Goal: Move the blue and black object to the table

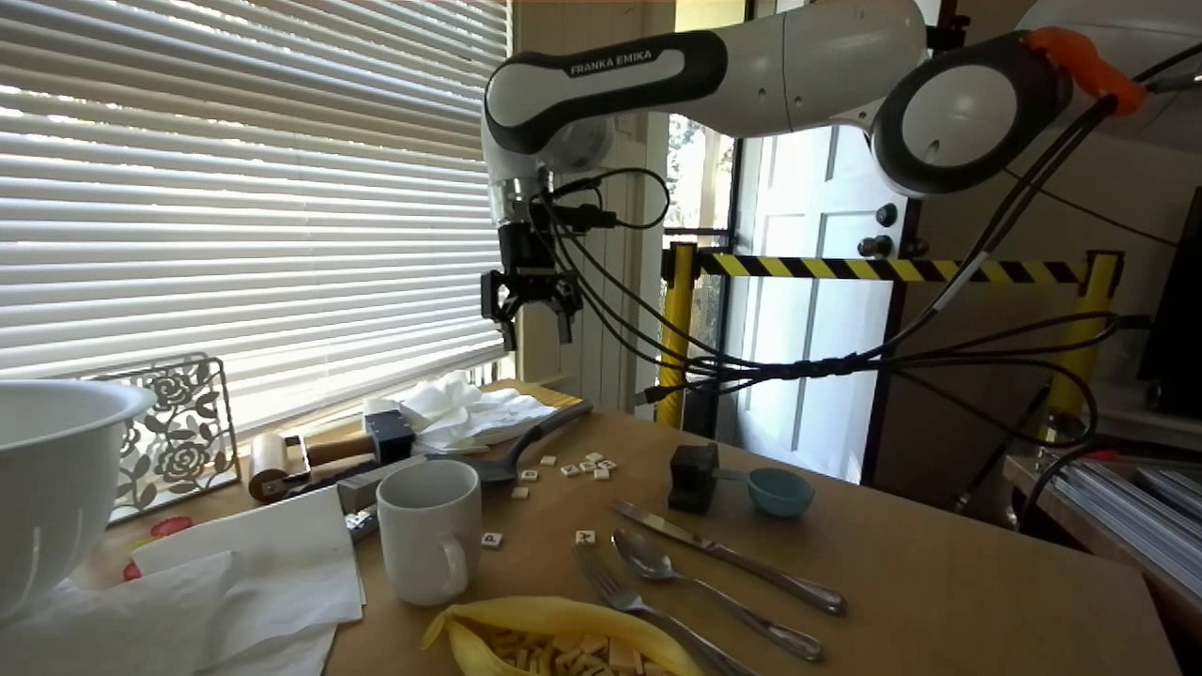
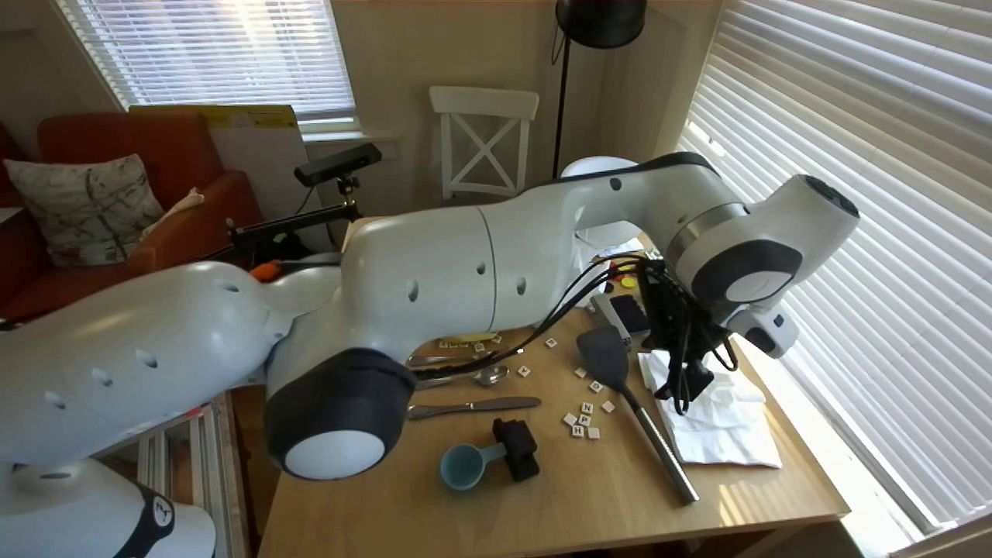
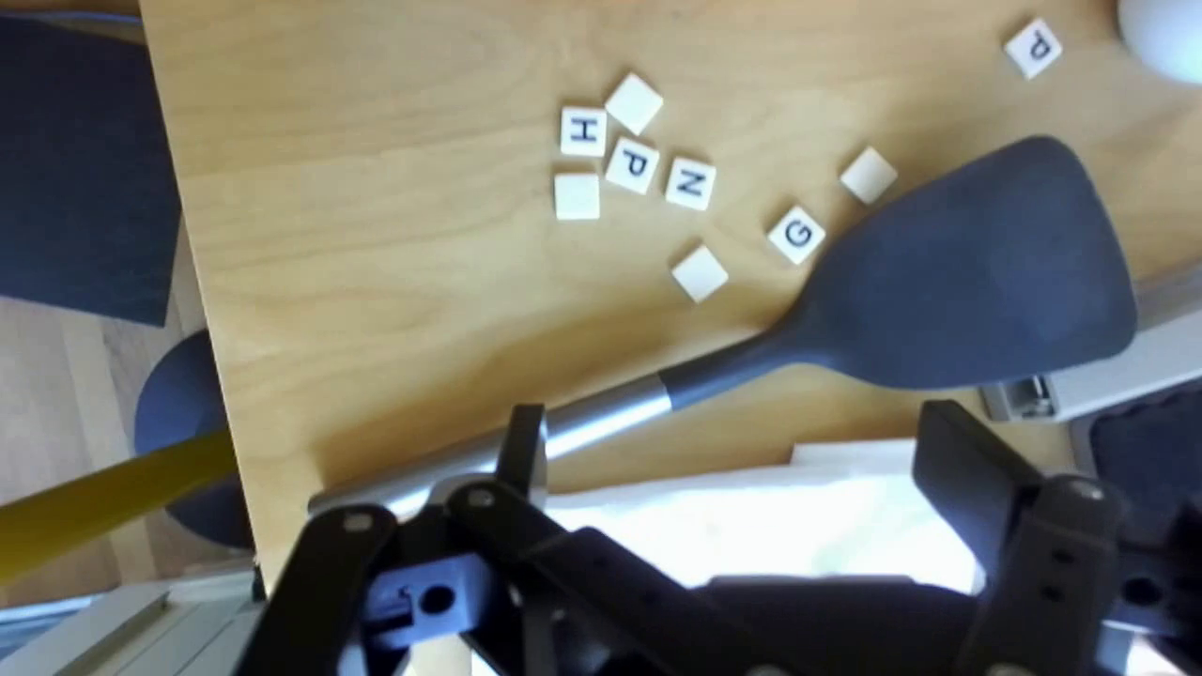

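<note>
The blue and black object is a round light-blue cup with a short handle that meets a near-black block. It rests on the brown wooden table, near an edge, and shows in both exterior views. It is out of the wrist view. My gripper is open and empty, high above the table on the window side, well apart from the object. In the wrist view the spread fingers are over white paper and the spatula handle. In an exterior view the gripper is partly covered by cables.
A dark spatula lies below the gripper beside white crumpled paper. Several letter tiles lie nearby. A knife, spoon, fork, white mug and yellow banana-shaped bowl stand or lie farther along the table. Blinds border one side.
</note>
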Tool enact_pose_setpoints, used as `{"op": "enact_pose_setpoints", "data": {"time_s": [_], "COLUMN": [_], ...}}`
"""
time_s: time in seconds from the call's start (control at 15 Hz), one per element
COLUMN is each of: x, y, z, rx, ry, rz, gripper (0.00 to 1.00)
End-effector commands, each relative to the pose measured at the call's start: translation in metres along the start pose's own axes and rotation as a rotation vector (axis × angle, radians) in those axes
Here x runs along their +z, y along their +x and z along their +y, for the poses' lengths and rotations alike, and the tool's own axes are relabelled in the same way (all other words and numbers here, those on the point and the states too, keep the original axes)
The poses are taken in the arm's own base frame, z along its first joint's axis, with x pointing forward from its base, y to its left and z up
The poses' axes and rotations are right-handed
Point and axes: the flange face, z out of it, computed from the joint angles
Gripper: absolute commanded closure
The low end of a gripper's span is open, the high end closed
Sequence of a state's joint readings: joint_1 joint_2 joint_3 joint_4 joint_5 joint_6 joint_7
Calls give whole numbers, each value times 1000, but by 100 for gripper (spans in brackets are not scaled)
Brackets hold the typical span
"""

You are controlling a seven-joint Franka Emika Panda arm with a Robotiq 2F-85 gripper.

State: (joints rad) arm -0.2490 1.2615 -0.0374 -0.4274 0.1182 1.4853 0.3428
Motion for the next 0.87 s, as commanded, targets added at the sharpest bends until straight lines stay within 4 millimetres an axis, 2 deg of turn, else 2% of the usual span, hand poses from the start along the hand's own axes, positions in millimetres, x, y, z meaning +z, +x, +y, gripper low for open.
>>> {"op": "enact_pose_setpoints", "data": {"time_s": [0.0, 0.27, 0.33, 0.4, 0.6, 0.8], "x": [-21, -27, -29, -22, -24, -25], "y": [1, -10, -11, -6, -10, -9], "z": [-20, -30, -34, -30, -38, -36], "rx": [42, 51, 9, 23, 11, 13], "ry": [-95, -319, -362, -277, -331, -337], "rz": [160, 215, 240, 214, 240, 243], "gripper": [0, 0, 0, 0, 0, 0]}}
